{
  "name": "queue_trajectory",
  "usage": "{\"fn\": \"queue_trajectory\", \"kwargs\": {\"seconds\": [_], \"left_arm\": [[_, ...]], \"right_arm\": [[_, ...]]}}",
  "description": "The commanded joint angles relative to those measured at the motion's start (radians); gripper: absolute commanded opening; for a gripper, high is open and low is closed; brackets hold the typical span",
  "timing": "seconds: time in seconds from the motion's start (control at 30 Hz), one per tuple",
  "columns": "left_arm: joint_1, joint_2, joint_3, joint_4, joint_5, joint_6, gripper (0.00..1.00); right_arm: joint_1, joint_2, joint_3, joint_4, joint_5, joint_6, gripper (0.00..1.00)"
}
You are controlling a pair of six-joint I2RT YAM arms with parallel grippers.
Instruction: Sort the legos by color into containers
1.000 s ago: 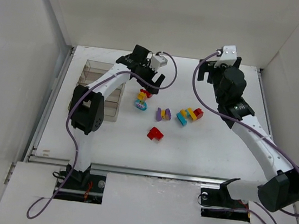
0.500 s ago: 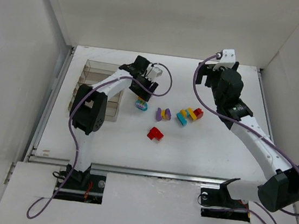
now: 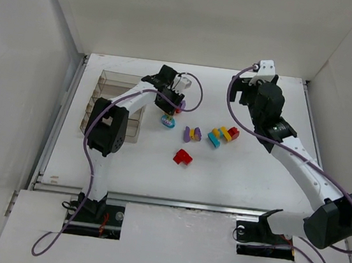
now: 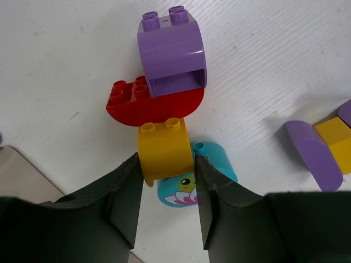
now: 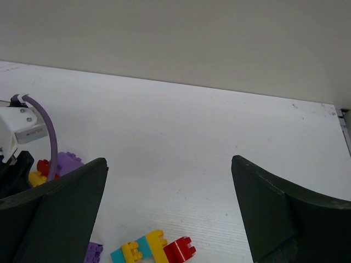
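Note:
My left gripper (image 4: 167, 164) (image 3: 171, 107) is shut on a yellow brick (image 4: 164, 148), one finger against each side. That brick is joined to a red curved brick (image 4: 129, 107) and a purple arched one (image 4: 173, 52); a teal brick with a printed face (image 4: 215, 160) lies just under it. Other legos lie mid-table: a purple-and-yellow pair (image 3: 192, 134), a yellow, teal and red cluster (image 3: 223, 136) (image 5: 151, 249) and a red brick (image 3: 183, 157). The clear containers (image 3: 108, 81) stand at the left. My right gripper (image 3: 239, 96) (image 5: 170, 164) hangs open and empty above the table, behind the cluster.
White walls close the table on the left, back and right. The left arm's purple cable (image 3: 196, 95) loops beside its wrist. The organizer sits close to the left arm's forearm (image 3: 125, 99).
My left gripper has dropped onto the brick cluster and its jaws have closed from wide open onto the yellow brick. The right arm has barely shifted.

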Motion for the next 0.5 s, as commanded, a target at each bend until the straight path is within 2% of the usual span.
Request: {"fn": "queue_trajectory", "kwargs": {"seconds": [0.0, 0.07, 0.1, 0.17, 0.27, 0.3, 0.33, 0.43, 0.47], "left_arm": [[-0.004, 0.029, 0.018, -0.001, -0.031, 0.007, 0.00], [-0.004, 0.015, 0.027, -0.001, -0.020, 0.016, 0.00], [-0.004, -0.009, 0.027, -0.010, -0.008, 0.025, 0.00], [-0.004, -0.048, 0.027, -0.010, 0.003, 0.055, 0.00], [-0.004, -0.170, -0.026, 0.027, 0.026, 0.111, 0.00], [-0.004, -0.207, -0.040, 0.027, 0.061, 0.138, 0.00], [-0.004, -0.277, -0.049, 0.027, 0.089, 0.202, 0.00], [-0.004, -0.403, -0.083, 0.016, 0.221, 0.293, 0.00], [-0.004, -0.431, -0.092, 0.007, 0.256, 0.330, 0.00]], "right_arm": [[0.014, -0.035, 0.010, -0.001, -0.030, 0.015, 0.99], [0.014, -0.023, 0.027, -0.029, -0.077, 0.015, 0.99], [-0.019, -0.008, 0.045, -0.059, -0.208, 0.015, 0.99], [-0.064, 0.085, 0.180, -0.224, -0.345, 0.048, 0.99], [-0.160, 0.202, 0.367, -0.348, -0.560, 0.126, 0.99], [-0.183, 0.216, 0.390, -0.357, -0.637, 0.145, 0.99], [-0.221, 0.216, 0.403, -0.332, -0.798, 0.163, 0.99], [-0.234, 0.236, 0.412, -0.236, -1.043, 0.200, 0.99], [-0.234, 0.236, 0.412, -0.226, -1.082, 0.200, 0.99]]}}
